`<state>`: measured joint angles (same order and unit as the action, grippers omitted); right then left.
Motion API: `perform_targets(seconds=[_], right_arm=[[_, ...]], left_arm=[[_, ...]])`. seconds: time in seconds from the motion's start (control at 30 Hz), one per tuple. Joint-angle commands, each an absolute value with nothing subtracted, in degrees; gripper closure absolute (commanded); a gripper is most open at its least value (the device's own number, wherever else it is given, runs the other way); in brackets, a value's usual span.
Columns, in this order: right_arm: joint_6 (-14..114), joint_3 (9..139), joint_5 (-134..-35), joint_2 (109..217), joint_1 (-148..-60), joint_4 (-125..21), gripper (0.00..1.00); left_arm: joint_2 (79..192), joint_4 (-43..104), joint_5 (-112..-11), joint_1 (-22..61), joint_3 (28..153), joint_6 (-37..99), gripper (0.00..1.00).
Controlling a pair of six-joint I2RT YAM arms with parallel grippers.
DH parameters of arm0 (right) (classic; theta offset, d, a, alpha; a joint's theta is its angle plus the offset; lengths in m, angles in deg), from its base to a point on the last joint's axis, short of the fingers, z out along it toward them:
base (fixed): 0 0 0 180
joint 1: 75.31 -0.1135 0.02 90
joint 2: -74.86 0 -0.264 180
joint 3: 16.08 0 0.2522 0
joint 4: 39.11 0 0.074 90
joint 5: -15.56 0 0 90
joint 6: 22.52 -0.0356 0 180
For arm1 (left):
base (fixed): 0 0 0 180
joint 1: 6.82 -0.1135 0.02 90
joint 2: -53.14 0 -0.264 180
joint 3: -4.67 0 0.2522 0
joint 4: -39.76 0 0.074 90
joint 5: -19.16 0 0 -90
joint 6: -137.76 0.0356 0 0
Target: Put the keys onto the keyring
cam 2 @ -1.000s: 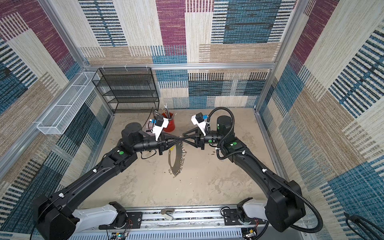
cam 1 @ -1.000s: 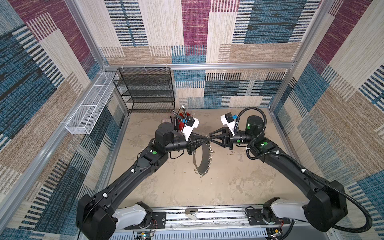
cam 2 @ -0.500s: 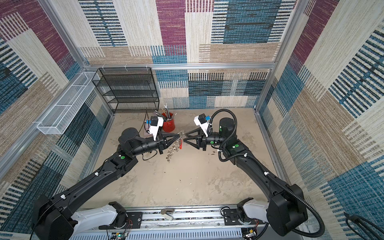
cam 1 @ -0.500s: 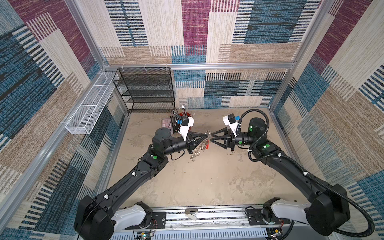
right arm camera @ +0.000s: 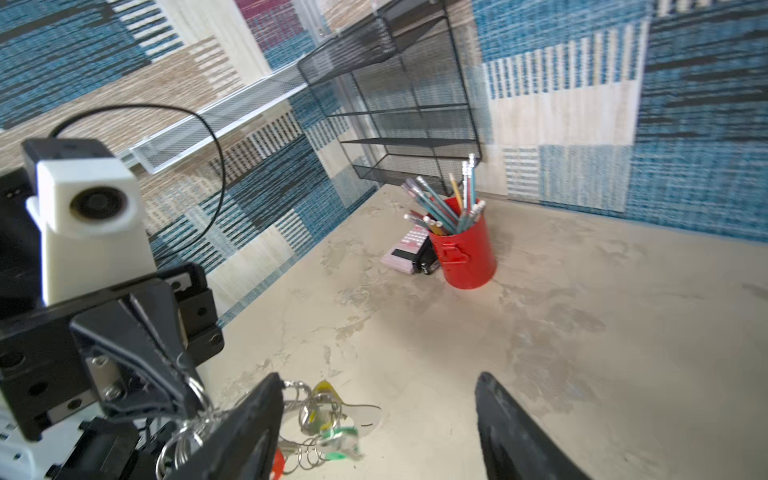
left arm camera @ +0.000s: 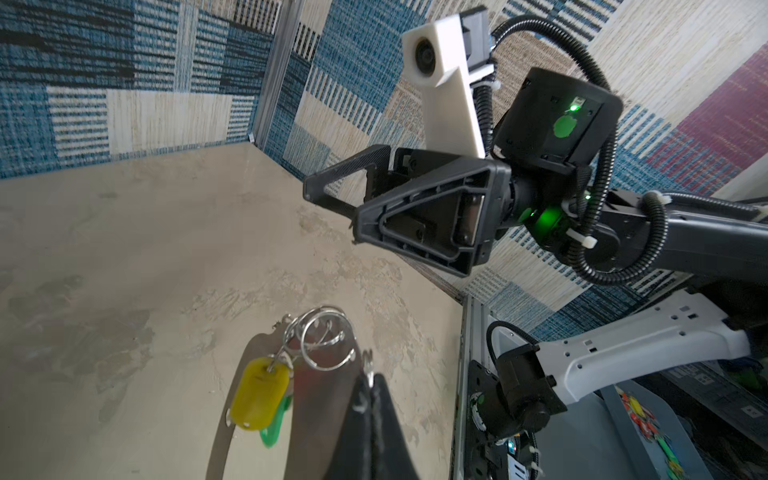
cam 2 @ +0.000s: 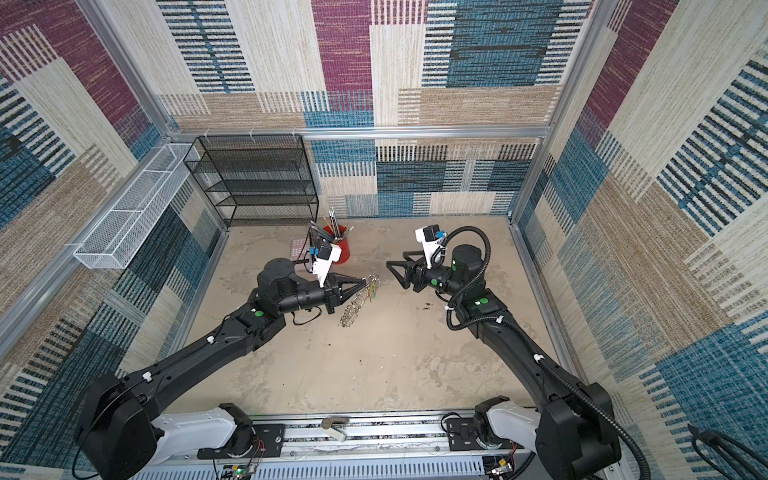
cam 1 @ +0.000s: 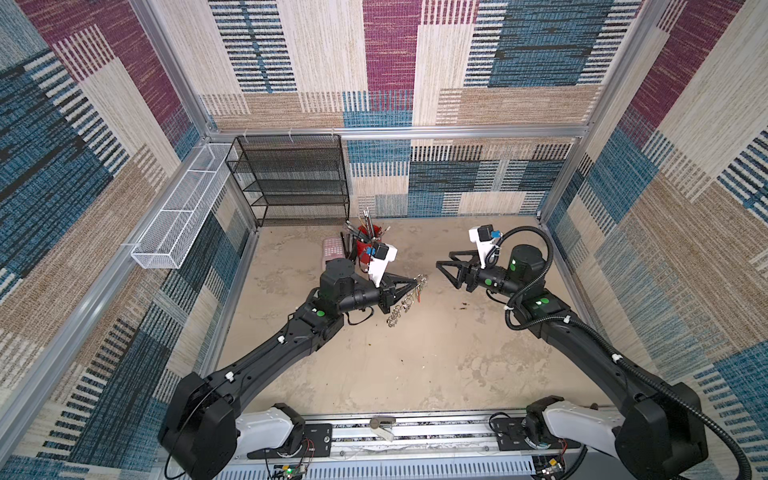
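Just left of centre in both top views, the left gripper is pinched tight on the keyring, which dangles from it with a yellow-tagged key and a green-tagged key on it. Right of centre, the right gripper is spread wide, holding nothing.

Black arms wear green dots, white camera mounts, white bases.

top pair: high, looking down, whole table | wrists: close, low, facing each other across it
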<state>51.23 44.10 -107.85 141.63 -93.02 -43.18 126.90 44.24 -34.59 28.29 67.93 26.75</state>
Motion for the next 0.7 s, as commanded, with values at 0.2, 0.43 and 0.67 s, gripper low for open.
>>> perform_targets(seconds=[0.2,0.43,0.67], right_arm=[[47.7,34.2,-110.2,138.0,-92.5,-34.2,0.25],[46.6,30.1,-119.7,135.8,-92.6,-29.2,0.28],[46.6,27.7,-127.9,134.5,-93.4,-24.6,0.25]], left_arm=[[131.0,60.5,-30.6,29.3,65.4,20.5,1.0],[131.4,71.9,-29.9,29.3,63.3,15.5,1.0],[131.5,73.8,-31.5,29.5,63.8,13.9,1.0]])
